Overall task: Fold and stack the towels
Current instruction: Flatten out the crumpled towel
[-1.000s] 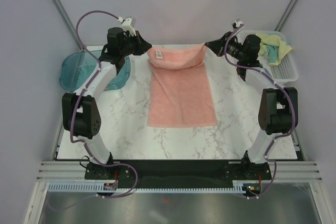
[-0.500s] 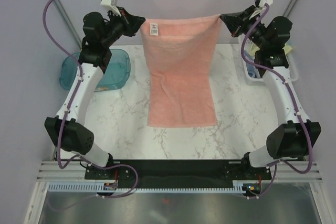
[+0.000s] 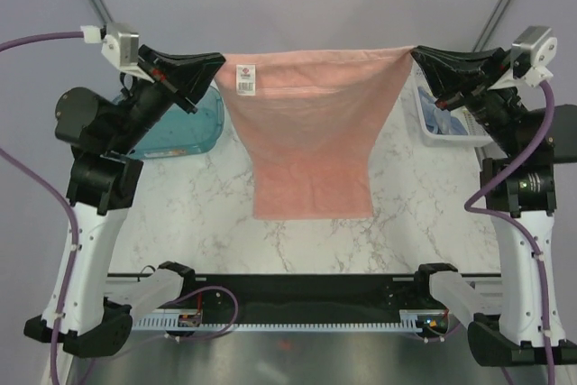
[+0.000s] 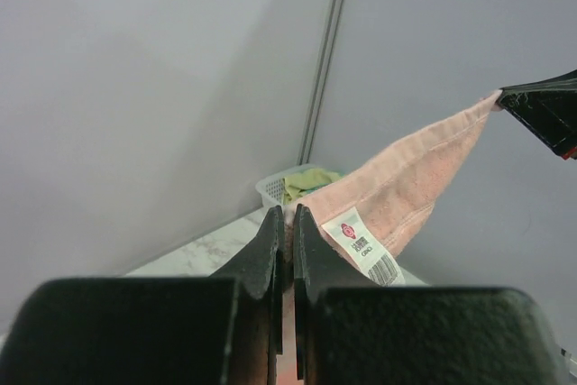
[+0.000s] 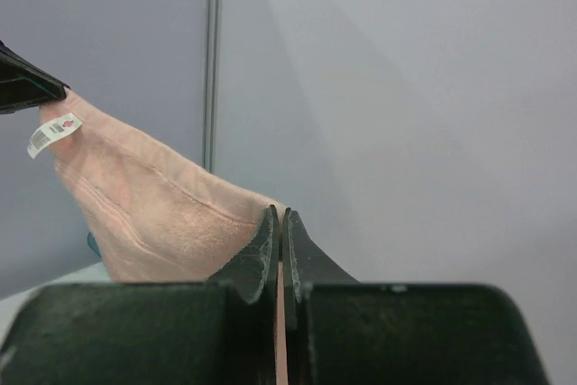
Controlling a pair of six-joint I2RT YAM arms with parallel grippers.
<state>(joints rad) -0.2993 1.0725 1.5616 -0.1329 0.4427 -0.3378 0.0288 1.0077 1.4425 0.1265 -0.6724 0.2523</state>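
A salmon-pink cloth towel (image 3: 311, 132) hangs stretched between two raised black grippers above a white marble table (image 3: 207, 214). The left gripper (image 3: 219, 59) is clamped on the corner bearing a small white tag (image 3: 244, 77). The right gripper (image 3: 416, 52) pinches the opposite corner. The towel's lower edge rests on the tabletop.

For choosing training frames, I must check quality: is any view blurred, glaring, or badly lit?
Top external: even light, no glare, salmon-pink towel sharp. Left wrist: towel's tag crisp, left gripper dark and soft at the bottom edge. Right wrist: right gripper similarly dark, wall smoothly shaded.
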